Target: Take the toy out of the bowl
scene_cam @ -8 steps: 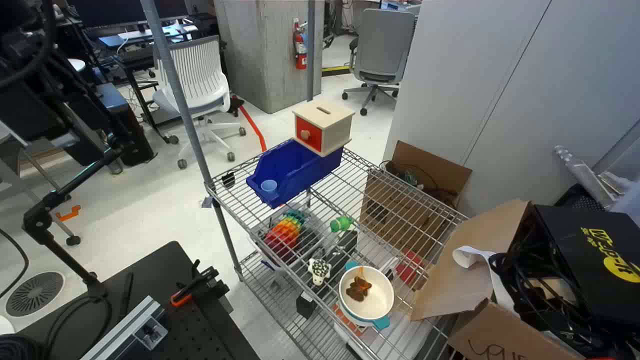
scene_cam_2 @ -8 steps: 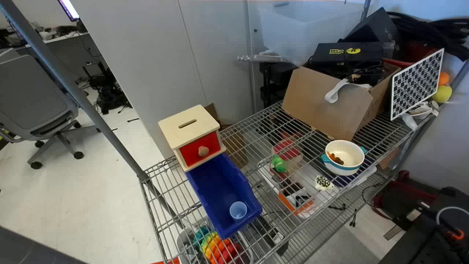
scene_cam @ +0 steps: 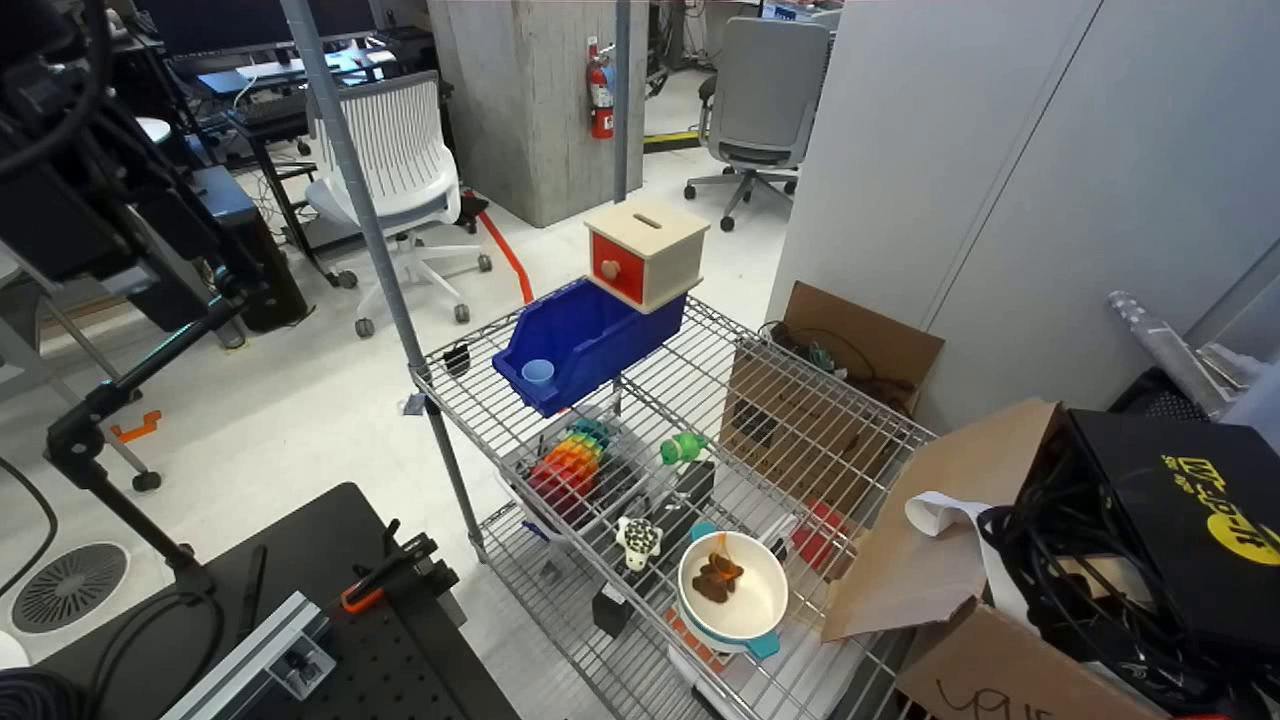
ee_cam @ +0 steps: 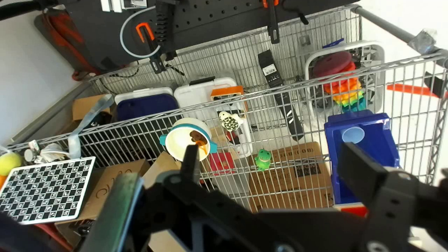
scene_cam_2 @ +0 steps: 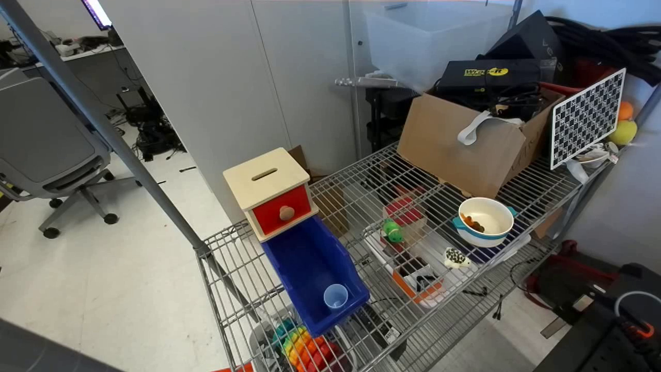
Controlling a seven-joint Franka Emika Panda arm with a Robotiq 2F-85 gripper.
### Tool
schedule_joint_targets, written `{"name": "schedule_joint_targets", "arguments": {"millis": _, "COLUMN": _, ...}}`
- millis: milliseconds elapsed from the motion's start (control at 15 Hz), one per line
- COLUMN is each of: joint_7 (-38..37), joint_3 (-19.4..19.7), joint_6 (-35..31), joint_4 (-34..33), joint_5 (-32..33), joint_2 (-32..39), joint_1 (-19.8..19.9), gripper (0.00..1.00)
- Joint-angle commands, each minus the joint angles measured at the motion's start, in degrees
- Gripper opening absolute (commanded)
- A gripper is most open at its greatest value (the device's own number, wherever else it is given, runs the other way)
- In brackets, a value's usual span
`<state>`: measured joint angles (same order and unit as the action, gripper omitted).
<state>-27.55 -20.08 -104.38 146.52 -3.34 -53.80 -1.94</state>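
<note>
The toy, a small brown lump with an orange strand, lies inside the bowl against its wall in both exterior views [scene_cam: 714,580] [scene_cam_2: 472,224] and in the wrist view [ee_cam: 196,136]. The bowl has a cream-white inside, a teal band and teal handles; it stands upright on the wire shelf in both exterior views [scene_cam: 762,592] [scene_cam_2: 498,218] and shows in the wrist view [ee_cam: 176,142]. My gripper [ee_cam: 269,151] is open, with nothing between its fingers, high above the shelf. In the wrist view its left finger covers part of the bowl's rim. The fingertips are not clearly visible in the exterior views.
On the wire shelf are a spotted turtle toy [scene_cam: 638,540], a green frog toy [ee_cam: 263,159], a blue bin [scene_cam_2: 310,268] holding a light blue cup [scene_cam_2: 335,296], and a wooden box [scene_cam_2: 268,181]. An open cardboard box [scene_cam_2: 459,144] stands close behind the bowl. Metal posts [scene_cam: 350,170] rise at shelf corners.
The dark arm part at the upper left of an exterior view has not moved. The bowl, the toy and the other objects have not moved.
</note>
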Motion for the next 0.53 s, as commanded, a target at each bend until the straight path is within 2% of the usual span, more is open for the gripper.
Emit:
{"name": "schedule_joint_targets", "arguments": {"millis": 0, "joint_7": -0.15, "joint_3": 0.19, "joint_6": 0.12, "joint_4": -0.13, "joint_5": 0.21, "joint_2": 0.13, "joint_1": -0.23, "gripper": 1.0}}
{"name": "schedule_joint_targets", "arguments": {"millis": 200, "joint_7": -0.15, "joint_3": 0.19, "joint_6": 0.12, "joint_4": -0.13, "joint_5": 0.21, "joint_2": 0.13, "joint_1": -0.23, "gripper": 1.0}}
{"name": "schedule_joint_targets", "arguments": {"millis": 467, "joint_7": 1.12, "joint_3": 1.96, "joint_6": -1.39, "joint_4": -2.18, "joint_5": 1.45, "joint_2": 3.78, "joint_1": 1.94, "gripper": 1.0}}
